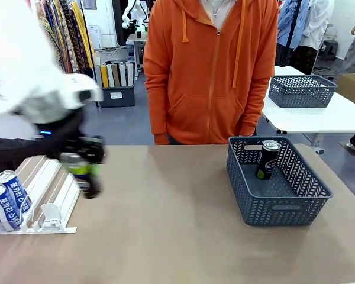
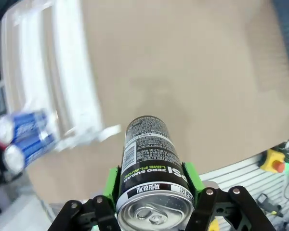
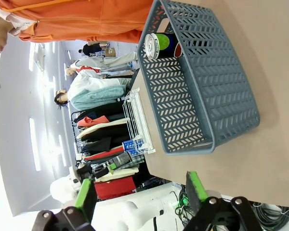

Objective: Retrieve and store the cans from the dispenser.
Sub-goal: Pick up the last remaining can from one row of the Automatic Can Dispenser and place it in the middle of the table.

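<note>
Front view: the left pincer (image 1: 77,163) is clamped on a black can (image 1: 89,180) above the surface (image 1: 165,231), just beside the dispenser (image 1: 47,183).
The can's long axis is near upright, silver top toward the wrist. Two blue cans (image 1: 6,198) lean in the dispenser lanes; a second black can (image 1: 267,160) leans in the basket (image 1: 284,210). The right pincer (image 3: 139,190) gapes wide, empty.

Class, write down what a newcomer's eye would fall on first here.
The person's orange hoodie dominates the far side. Near the dispenser at left, the left gripper clamps a black can; a second can sits in the grey basket at right.
</note>
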You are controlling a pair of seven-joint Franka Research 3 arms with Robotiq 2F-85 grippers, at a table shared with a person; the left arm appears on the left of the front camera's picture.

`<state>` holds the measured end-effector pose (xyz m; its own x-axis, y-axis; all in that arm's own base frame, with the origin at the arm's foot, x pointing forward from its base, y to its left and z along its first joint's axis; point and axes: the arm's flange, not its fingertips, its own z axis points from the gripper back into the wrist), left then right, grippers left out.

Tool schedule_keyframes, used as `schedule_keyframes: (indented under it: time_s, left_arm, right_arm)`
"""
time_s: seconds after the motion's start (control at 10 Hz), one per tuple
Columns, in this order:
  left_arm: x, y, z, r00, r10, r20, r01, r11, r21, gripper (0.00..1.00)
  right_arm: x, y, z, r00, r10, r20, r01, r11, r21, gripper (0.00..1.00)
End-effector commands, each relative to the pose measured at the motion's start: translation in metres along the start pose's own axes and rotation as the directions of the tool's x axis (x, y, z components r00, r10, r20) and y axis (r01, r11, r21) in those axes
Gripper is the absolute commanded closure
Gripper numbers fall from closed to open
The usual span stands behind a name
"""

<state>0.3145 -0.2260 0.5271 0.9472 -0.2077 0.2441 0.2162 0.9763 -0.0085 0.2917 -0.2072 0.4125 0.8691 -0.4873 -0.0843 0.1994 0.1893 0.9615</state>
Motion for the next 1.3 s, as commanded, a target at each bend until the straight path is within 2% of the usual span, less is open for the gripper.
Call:
schedule_keyframes:
  time_s: [0.0, 0.2, 0.3, 0.4, 0.7, 1.1, 1.2]
  left_arm:
    - [0.053, -0.052, -0.031, 0.999, -0.05, -0.017, 0.05, 0.999, -0.01, 1.0]
    - [0.076, -0.112, -0.074, 0.994, -0.109, -0.018, 0.109, 0.994, -0.005, 1.0]
    - [0.091, -0.132, -0.098, 0.995, -0.098, 0.016, 0.097, 0.995, 0.014, 1.0]
    - [0.103, -0.142, -0.115, 0.994, -0.108, 0.003, 0.108, 0.994, -0.027, 1.0]
    - [0.119, -0.147, -0.153, 0.99, -0.122, -0.069, 0.119, 0.992, -0.044, 1.0]
    - [0.12, -0.146, -0.159, 0.988, -0.125, -0.094, 0.121, 0.992, -0.039, 1.0]
    - [0.12, -0.145, -0.16, 0.987, -0.117, -0.108, 0.113, 0.993, -0.039, 0.61]
  right_arm:
    - [0.0, 0.004, 0.004, 1.0, -0.005, -0.007, 0.005, 1.0, -0.002, 0.0]
    - [0.0, 0.004, 0.004, 1.0, -0.005, -0.007, 0.005, 1.0, -0.002, 0.0]
    - [0.0, 0.004, 0.004, 1.0, -0.005, -0.007, 0.005, 1.0, -0.002, 0.0]
    - [0.0, 0.004, 0.004, 1.0, -0.005, -0.007, 0.005, 1.0, -0.002, 0.0]
    - [0.0, 0.004, 0.004, 1.0, -0.005, -0.007, 0.005, 1.0, -0.002, 0.0]
    - [0.0, 0.004, 0.004, 1.0, -0.005, -0.007, 0.005, 1.0, -0.002, 0.0]
    - [0.0, 0.004, 0.004, 1.0, -0.005, -0.007, 0.005, 1.0, -0.002, 0.0]
